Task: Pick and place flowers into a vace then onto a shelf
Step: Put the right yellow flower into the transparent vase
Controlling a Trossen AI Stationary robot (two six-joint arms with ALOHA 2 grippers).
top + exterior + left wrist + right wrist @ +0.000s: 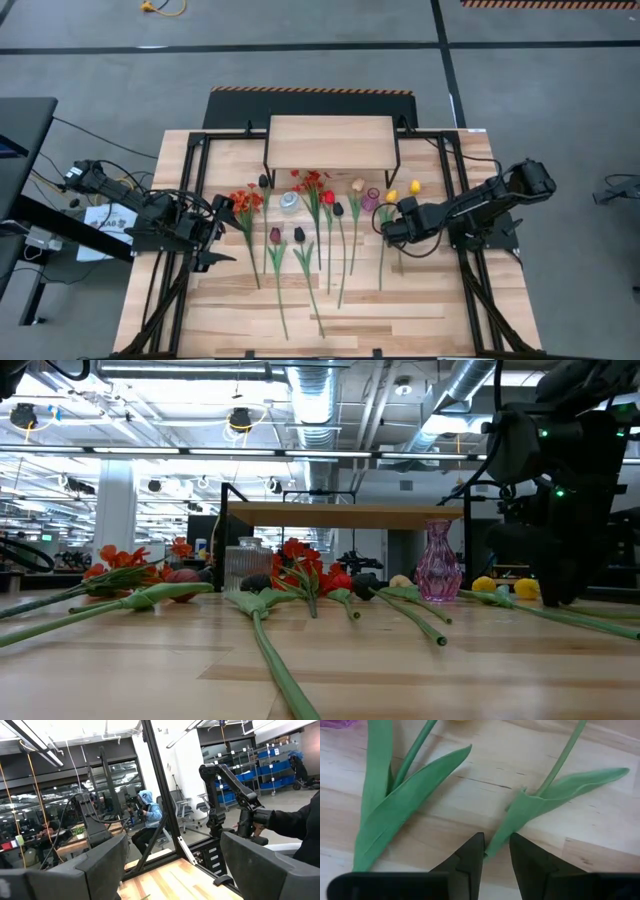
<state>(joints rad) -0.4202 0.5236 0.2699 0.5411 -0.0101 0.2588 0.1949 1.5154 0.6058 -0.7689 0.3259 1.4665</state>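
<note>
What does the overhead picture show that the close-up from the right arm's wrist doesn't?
Only the overhead view shows the whole layout: the shelf, the pink vase, the row of flowers and the left claw, open at the table's left side. Only the right wrist view shows the right claw part open around a green stem lying on the wood, beside its leaf. Both show the wooden table and green stems.

I see a gray floor (300, 60), big silver pipes (310, 390) overhead, and blue bins (270, 770) on racks.
</note>
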